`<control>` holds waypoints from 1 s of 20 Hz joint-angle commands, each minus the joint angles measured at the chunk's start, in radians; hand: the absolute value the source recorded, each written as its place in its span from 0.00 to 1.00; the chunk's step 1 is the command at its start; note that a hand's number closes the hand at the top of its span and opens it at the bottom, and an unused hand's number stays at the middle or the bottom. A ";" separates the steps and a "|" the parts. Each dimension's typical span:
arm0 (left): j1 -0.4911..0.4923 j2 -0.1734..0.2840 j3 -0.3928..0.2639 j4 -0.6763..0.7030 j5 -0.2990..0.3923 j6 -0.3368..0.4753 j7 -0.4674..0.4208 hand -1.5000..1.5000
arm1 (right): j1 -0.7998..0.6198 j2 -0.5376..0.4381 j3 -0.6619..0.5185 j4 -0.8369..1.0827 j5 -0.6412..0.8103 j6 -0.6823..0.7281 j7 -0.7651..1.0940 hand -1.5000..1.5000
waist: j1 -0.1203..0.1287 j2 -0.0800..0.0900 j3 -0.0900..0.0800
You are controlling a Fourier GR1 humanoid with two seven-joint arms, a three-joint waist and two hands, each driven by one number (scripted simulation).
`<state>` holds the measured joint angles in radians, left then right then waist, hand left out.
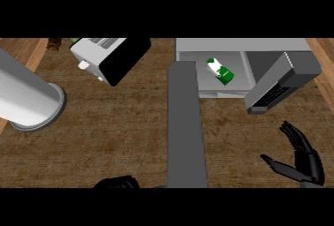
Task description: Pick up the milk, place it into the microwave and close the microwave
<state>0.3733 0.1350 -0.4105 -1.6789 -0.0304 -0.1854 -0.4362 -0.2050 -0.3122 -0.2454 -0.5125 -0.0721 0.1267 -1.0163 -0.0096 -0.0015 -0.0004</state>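
The milk point(220, 72), a white carton with green print, lies inside the open microwave point(209, 44) at the back right of the counter. The microwave's door point(186, 128) stands wide open, seen edge-on as a long grey slab running from the cavity's left side toward me. A dark keypad panel point(277, 90) is at the microwave's right side. My right hand point(306, 161) is open at the lower right, fingers up, apart from the microwave. Only a rounded black part of my left hand point(117, 182) shows at the lower edge, just left of the door's near end.
A white appliance with a black side point(111, 55) sits at the back left. A large grey cylinder point(26, 101) stands at the left edge. The wooden counter point(117, 132) spreads between them and the door.
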 commanded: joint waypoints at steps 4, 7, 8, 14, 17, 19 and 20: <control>-0.186 -0.130 -0.032 0.203 -0.090 0.119 0.009 1.00 | 0.081 -0.071 -0.045 0.012 -0.061 0.142 -0.095 0.00 | 0.006 0.003 0.001; -0.273 -0.132 0.033 0.209 -0.091 0.141 0.072 1.00 | 0.084 -0.099 -0.048 -0.001 -0.069 0.142 -0.062 0.00 | 0.007 0.002 0.001; -0.249 -0.133 -0.013 0.232 -0.130 0.177 0.033 1.00 | 0.166 -0.086 -0.041 -0.010 -0.068 0.174 -0.135 0.00 | 0.002 0.002 0.001; -0.462 -0.134 -0.074 0.436 -0.177 0.031 0.189 1.00 | 0.083 -0.115 -0.036 -0.034 -0.087 0.175 -0.045 0.00 | -0.014 0.008 0.002; -0.520 -0.134 -0.128 0.482 -0.141 -0.012 0.271 1.00 | 0.149 -0.123 -0.017 -0.085 -0.096 0.222 -0.045 0.00 | -0.022 0.005 0.001; -0.520 -0.135 -0.230 0.525 -0.136 0.019 0.277 1.00 | 0.167 -0.150 -0.032 -0.071 -0.112 0.256 -0.078 0.00 | -0.026 0.006 0.001; -0.573 -0.135 -0.209 0.587 -0.117 -0.019 0.290 1.00 | 0.120 -0.178 -0.034 -0.097 -0.122 0.256 -0.025 0.00 | -0.029 0.008 0.001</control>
<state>-0.1135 0.0038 -0.5493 -1.2175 -0.1670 -0.1676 -0.2020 -0.0769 -0.4569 -0.2769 -0.5931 -0.1761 0.2540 -0.9729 -0.0286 0.0031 0.0014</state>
